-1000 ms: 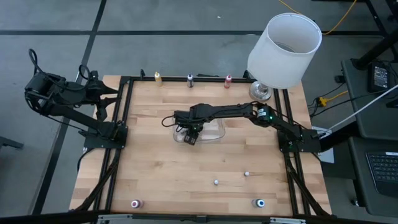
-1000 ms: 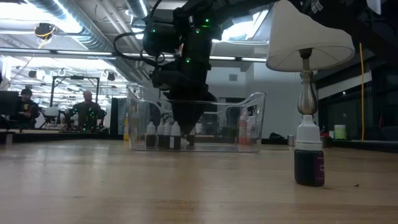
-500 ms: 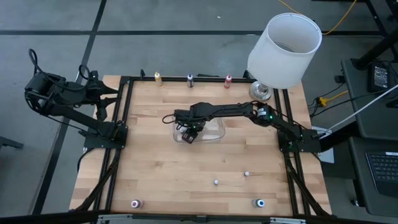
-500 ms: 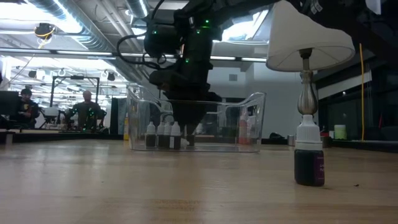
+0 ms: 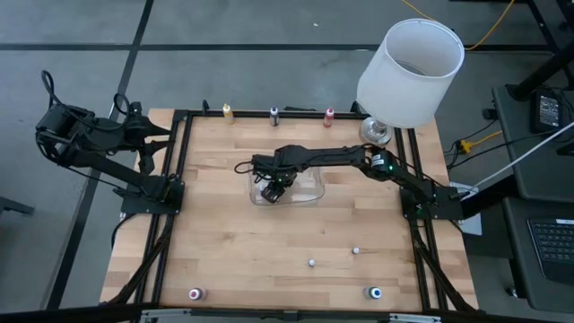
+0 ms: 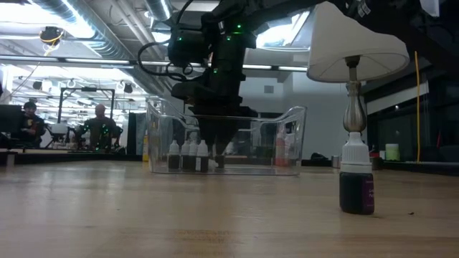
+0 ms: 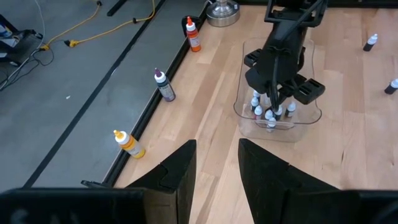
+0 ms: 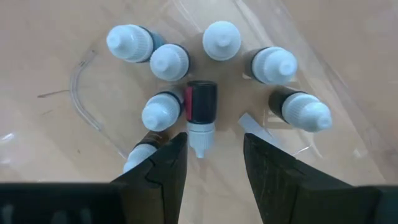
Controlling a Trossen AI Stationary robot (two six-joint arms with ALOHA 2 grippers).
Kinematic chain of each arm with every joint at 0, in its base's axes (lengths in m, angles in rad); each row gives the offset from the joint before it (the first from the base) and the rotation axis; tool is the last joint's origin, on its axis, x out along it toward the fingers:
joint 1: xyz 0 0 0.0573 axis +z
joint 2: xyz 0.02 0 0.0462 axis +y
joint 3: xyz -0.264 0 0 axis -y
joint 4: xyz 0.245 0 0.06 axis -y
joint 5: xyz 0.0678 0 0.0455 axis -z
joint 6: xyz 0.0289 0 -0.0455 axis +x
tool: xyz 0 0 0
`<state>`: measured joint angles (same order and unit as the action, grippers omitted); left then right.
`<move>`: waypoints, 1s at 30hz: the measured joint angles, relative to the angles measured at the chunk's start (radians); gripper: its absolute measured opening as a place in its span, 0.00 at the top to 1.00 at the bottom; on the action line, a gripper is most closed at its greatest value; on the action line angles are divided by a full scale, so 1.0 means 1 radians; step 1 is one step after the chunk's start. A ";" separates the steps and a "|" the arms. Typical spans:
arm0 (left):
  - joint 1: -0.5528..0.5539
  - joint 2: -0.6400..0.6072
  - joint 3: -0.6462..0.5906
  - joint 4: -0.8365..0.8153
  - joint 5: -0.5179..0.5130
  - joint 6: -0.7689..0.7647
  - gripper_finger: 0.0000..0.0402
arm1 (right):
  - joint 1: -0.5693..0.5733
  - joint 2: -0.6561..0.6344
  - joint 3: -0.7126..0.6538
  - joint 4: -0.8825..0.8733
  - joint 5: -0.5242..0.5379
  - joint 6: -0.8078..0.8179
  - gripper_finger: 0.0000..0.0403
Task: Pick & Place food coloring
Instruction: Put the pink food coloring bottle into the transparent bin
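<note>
Overhead, the right gripper (image 5: 276,184) hangs inside the clear bin (image 5: 309,190) mid-tabletop (image 5: 269,251); the left gripper (image 5: 166,136) waits at the far-left edge. Right wrist view: fingers (image 8: 165,165) parted, empty, straddling a toppled food coloring bottle (image 8: 200,112) among upright ones. Left wrist view: fingers (image 7: 180,171) narrowly apart, empty.

Floor (image 5: 269,27): grey concrete, dark seams.
Table (image 5: 233,242): pale wood planks.
Lamp (image 5: 411,72): white shade, metal base.
Ceiling (image 6: 86,43): ducts, strip lights.
People (image 6: 100,127): seated far off.
</note>
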<state>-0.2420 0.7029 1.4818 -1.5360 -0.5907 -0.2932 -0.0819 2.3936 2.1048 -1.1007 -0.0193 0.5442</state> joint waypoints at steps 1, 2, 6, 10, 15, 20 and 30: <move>0.000 0.000 0.000 0.000 0.000 0.000 0.71 | 0.000 0.000 0.000 0.000 0.000 0.002 0.61; 0.000 0.000 0.000 0.000 -0.001 0.000 0.71 | 0.000 0.000 0.000 0.001 0.000 0.006 0.61; 0.000 0.000 0.000 0.000 -0.007 0.000 0.71 | 0.000 0.000 0.000 0.002 0.000 0.024 0.61; 0.000 0.000 0.000 0.000 -0.009 0.000 0.71 | 0.000 0.000 0.000 0.008 0.000 0.027 0.61; 0.000 0.000 0.000 0.000 -0.010 0.000 0.71 | 0.000 0.000 0.000 0.011 0.000 0.027 0.61; 0.000 0.000 0.000 0.001 -0.010 0.000 0.71 | 0.000 0.005 0.002 0.007 0.000 0.031 0.61; 0.000 0.000 0.000 0.001 -0.011 0.000 0.71 | 0.002 0.013 0.002 0.014 0.000 0.031 0.59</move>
<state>-0.2423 0.7029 1.4818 -1.5355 -0.6015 -0.2928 -0.0799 2.4069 2.1063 -1.0866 -0.0194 0.5755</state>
